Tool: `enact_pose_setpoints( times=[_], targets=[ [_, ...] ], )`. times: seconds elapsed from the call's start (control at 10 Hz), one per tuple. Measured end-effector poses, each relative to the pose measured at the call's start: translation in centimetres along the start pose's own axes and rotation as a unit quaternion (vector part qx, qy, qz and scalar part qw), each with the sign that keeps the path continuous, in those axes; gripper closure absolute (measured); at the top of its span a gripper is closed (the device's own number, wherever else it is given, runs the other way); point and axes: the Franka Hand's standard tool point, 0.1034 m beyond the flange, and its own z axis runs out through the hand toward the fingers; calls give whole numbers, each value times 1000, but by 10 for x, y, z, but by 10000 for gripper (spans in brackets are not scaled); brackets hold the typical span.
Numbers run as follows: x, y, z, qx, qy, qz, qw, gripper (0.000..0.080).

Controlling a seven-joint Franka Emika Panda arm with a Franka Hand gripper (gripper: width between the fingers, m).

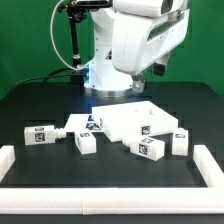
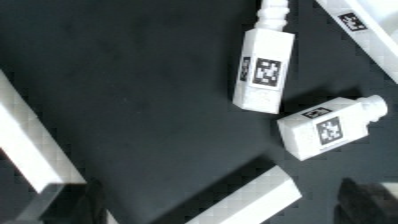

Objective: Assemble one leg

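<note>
The leg [image 2: 263,68] lies flat and loose on the black table [image 2: 125,110], with a second leg [image 2: 329,125] just beside it. No leg stands in the tabletop [image 1: 130,122], so I judge that the whole assembly is left to do. The end effector [image 2: 214,205] hovers above, apart from the leg, its fingers spread and holding nothing.

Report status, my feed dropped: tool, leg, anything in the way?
Tool open, empty, above the table. Legs lie loose, none grasped; two below wrist camera. Nothing blocking them seen.
</note>
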Motion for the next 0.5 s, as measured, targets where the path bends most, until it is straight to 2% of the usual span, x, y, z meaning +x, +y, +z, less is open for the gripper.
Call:
enact_pose_setpoints(
  times=[0.5],
  targets=[
    [0,0,0,0,0,0,1000,150]
  ],
)
